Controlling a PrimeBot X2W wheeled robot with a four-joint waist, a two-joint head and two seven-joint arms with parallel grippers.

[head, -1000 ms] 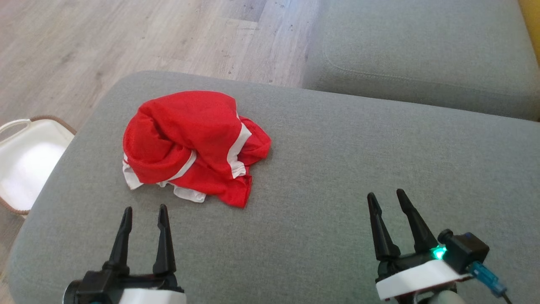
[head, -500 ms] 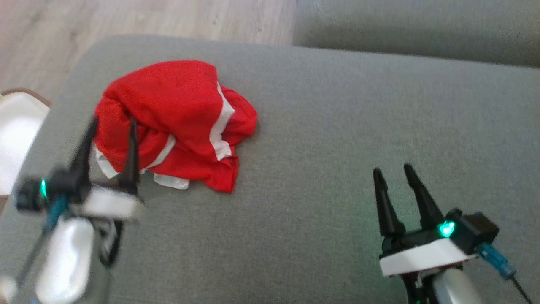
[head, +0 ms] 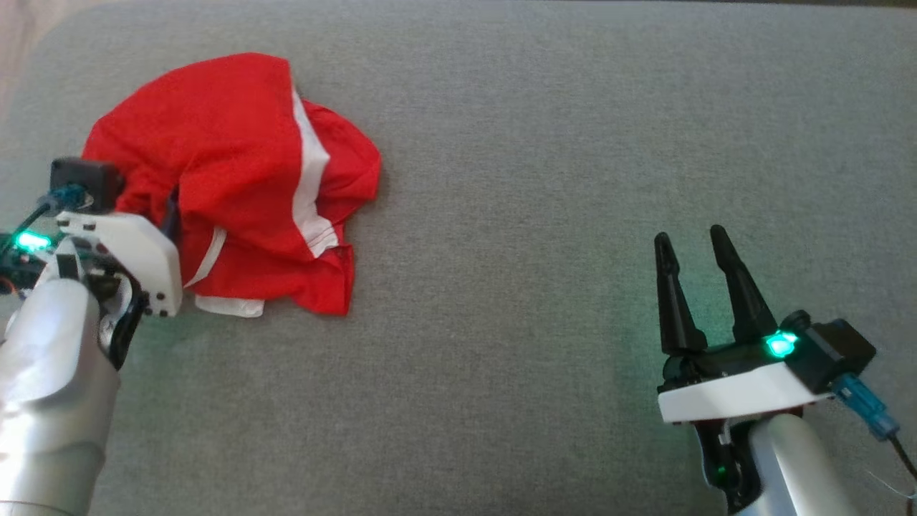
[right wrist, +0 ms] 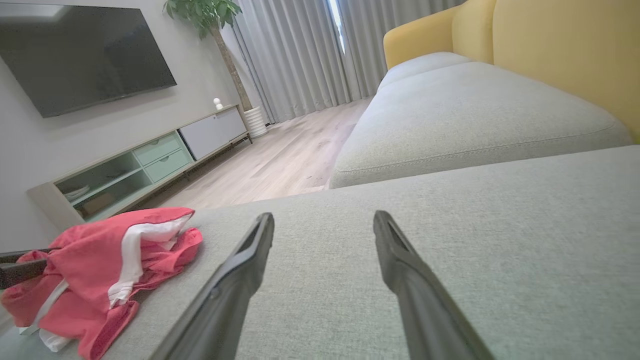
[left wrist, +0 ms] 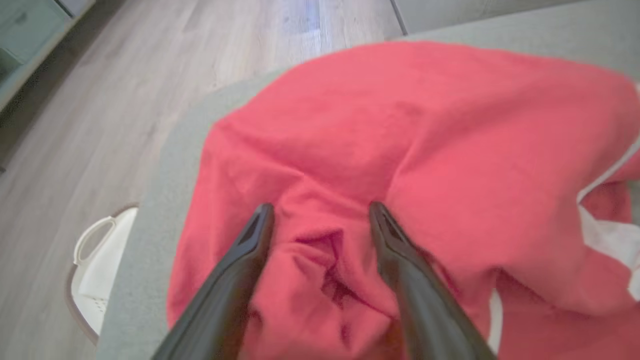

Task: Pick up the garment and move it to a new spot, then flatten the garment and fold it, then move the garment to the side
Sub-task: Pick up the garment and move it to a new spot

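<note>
The garment [head: 236, 165] is a crumpled red piece with white stripes, lying at the left end of the grey sofa cushion [head: 537, 179]. My left gripper [left wrist: 320, 207] is open, its fingers pressed down into the red cloth [left wrist: 450, 150] with a raised fold between them. In the head view its white wrist block [head: 122, 244] sits against the garment's left edge and the fingertips are hidden by cloth. My right gripper [head: 689, 240] stands open above bare cushion at the lower right, far from the garment [right wrist: 110, 265], with nothing between its fingers [right wrist: 250, 260].
A white basket [left wrist: 95, 265] stands on the wood floor [left wrist: 100, 100] beside the cushion's left end. A second grey cushion [right wrist: 450, 115] and a yellow backrest [right wrist: 550, 50] lie beyond. A TV [right wrist: 80, 55] and low cabinet [right wrist: 135, 165] line the far wall.
The head camera has tilted down and closer. My left gripper moved up from the lower left onto the garment's left side, fingers now in the cloth. The right gripper has shifted a little and lowered slightly.
</note>
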